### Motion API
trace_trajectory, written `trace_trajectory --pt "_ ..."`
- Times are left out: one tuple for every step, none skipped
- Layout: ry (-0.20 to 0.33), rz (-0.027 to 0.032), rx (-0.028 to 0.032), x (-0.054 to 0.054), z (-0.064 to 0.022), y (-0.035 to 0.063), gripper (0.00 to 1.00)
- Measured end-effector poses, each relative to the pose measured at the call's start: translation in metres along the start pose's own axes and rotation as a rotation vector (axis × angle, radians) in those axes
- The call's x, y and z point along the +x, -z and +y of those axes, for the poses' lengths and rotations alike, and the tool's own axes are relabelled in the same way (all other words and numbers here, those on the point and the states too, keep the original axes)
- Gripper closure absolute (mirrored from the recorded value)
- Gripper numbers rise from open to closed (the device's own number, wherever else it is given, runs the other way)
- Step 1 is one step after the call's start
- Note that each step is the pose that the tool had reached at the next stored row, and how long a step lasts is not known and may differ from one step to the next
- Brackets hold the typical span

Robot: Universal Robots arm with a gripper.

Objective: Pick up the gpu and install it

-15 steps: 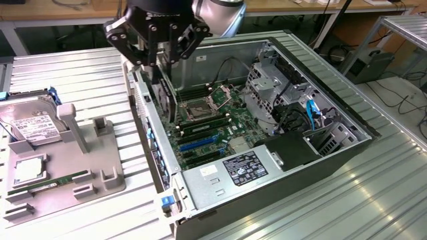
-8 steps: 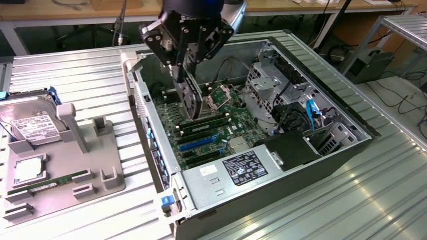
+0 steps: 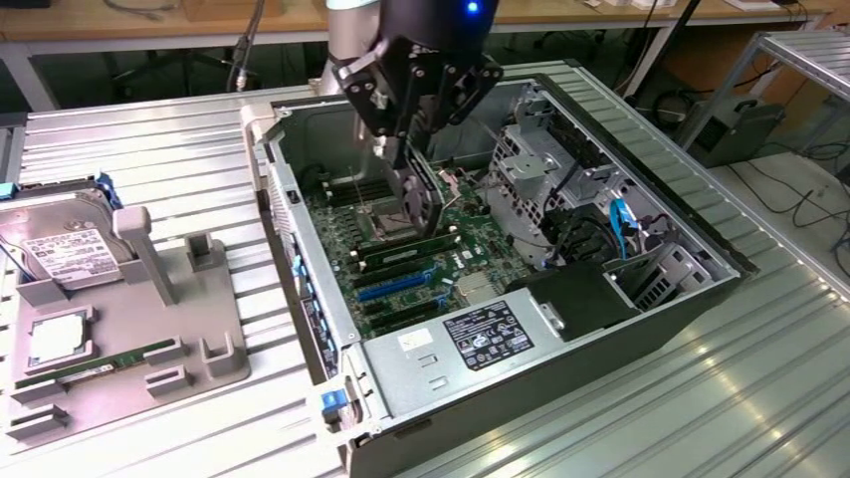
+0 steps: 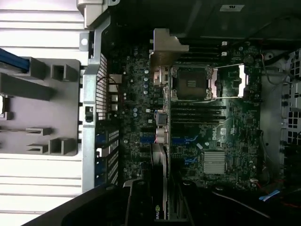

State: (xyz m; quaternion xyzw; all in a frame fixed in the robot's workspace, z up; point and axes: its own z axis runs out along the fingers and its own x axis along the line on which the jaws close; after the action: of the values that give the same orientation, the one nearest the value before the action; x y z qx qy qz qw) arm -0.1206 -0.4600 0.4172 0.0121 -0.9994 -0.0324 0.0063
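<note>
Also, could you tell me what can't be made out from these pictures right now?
- Exterior view: whether the gpu, held in the gripper, touches a slot on the motherboard; the card hides its own lower edge.
- Exterior view: the hard drive label's print, too small to read.
- Exterior view: the grey tray, cut off at the exterior view's left edge.

Black gpu [image 3: 425,204], green motherboard [image 3: 461,227], grey tray [image 3: 213,349], silvery ribbed tabletop [image 3: 133,159]
</note>
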Motion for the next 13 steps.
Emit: trace_trajectory --pt "0.000 0.0001 0.0011 -0.005 -0.0002 -0.0013 0.74" --pt "0.000 0.0002 0.0020 -0.009 -0.0004 -0.0026 0.74" --pt "0.000 0.0002 0.0028 -0.014 -0.0006 -0.0041 0.74" --pt "0.000 0.0004 0.0034 -0.019 -0.0008 -0.0057 0.74" --pt "0.000 0.0007 0.0042 -0.026 -0.0010 -0.0081 0.74" --pt "0.000 0.0011 0.0048 -0.034 -0.0010 -0.0107 0.74" --pt "0.000 0.0013 0.0048 -0.038 -0.0009 -0.0124 0.74" --pt "0.000 0.0015 0.0050 -0.042 -0.0008 -0.0140 0.74" --pt "0.000 0.0018 0.0051 -0.047 -0.0005 -0.0158 0.74" --pt "0.000 0.0021 0.0054 -0.051 0.0000 -0.0175 0.74" --pt "0.000 0.0029 0.0069 -0.053 0.0003 -0.0184 0.74" --pt "0.000 0.0042 0.0071 -0.053 0.0003 -0.0185 0.74" --pt "-0.001 0.0044 0.0071 -0.053 0.0003 -0.0185 0.74"
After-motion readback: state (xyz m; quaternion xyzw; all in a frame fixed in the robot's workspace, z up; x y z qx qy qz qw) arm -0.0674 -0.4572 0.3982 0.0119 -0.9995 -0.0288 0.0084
